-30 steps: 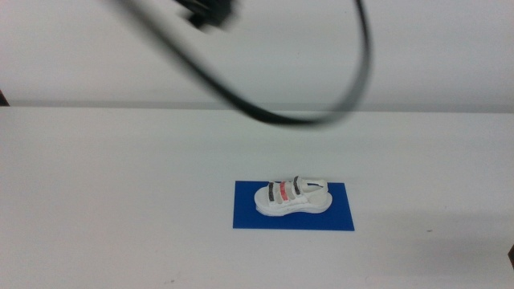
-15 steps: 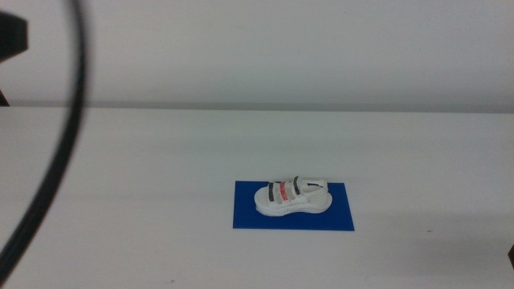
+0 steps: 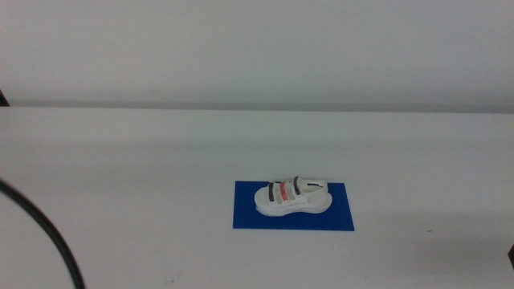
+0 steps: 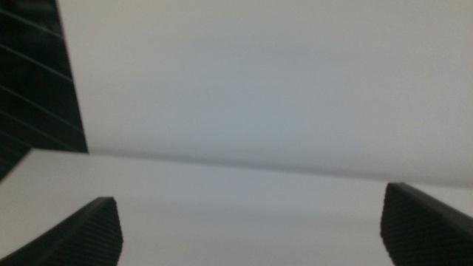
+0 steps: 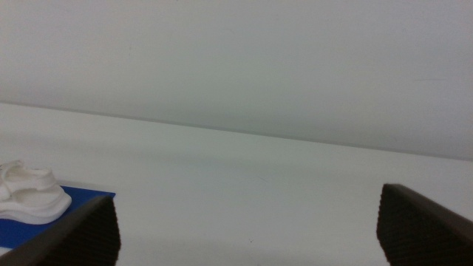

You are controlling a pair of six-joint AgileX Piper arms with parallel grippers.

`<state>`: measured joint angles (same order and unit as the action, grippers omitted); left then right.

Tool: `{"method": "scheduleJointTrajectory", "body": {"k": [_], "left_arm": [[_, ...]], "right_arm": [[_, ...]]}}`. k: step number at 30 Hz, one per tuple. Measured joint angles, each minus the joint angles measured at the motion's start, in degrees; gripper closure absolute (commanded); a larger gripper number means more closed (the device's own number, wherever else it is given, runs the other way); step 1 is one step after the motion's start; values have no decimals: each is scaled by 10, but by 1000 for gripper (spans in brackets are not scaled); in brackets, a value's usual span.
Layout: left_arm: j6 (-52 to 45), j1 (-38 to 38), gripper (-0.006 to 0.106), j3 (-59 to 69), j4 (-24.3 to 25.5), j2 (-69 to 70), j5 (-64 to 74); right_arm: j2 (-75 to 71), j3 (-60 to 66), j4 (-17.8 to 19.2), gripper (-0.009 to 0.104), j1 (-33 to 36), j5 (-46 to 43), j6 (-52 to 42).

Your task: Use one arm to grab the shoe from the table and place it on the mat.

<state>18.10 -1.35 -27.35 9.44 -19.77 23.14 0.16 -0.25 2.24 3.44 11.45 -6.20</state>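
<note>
White chunky-soled shoe (image 3: 292, 197) with two dark straps and one red sits upright on flat deep-blue rectangular mat (image 3: 249, 218), on plain white table (image 3: 144, 177). Right gripper (image 5: 247, 236) jaws wide apart, empty, shoe just beyond one jaw. Left gripper (image 4: 251, 236) jaws apart, empty

1. The shoe (image 3: 293, 197) is small and white with a chunky sole and three straps, two dark and one red between them. It rests upright on its sole, lying lengthwise along the mat.
2. The mat (image 3: 245, 218) is a thin, flat, deep-blue rectangle, longer than the shoe, lying on the white table (image 3: 120, 185) right of centre, with blue showing to the left, right and front of the shoe.
</note>
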Motion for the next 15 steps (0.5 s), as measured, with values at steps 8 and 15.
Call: {"method": "scheduleJointTrajectory", "body": {"k": [8,15], "left_arm": [[-76,53,7,120,-75,56,-131],[-82,53,7,210,-89,130,-140]], "right_arm": [[0,0,0,2,0,0,0],[0,0,0,2,0,0,0]]}}
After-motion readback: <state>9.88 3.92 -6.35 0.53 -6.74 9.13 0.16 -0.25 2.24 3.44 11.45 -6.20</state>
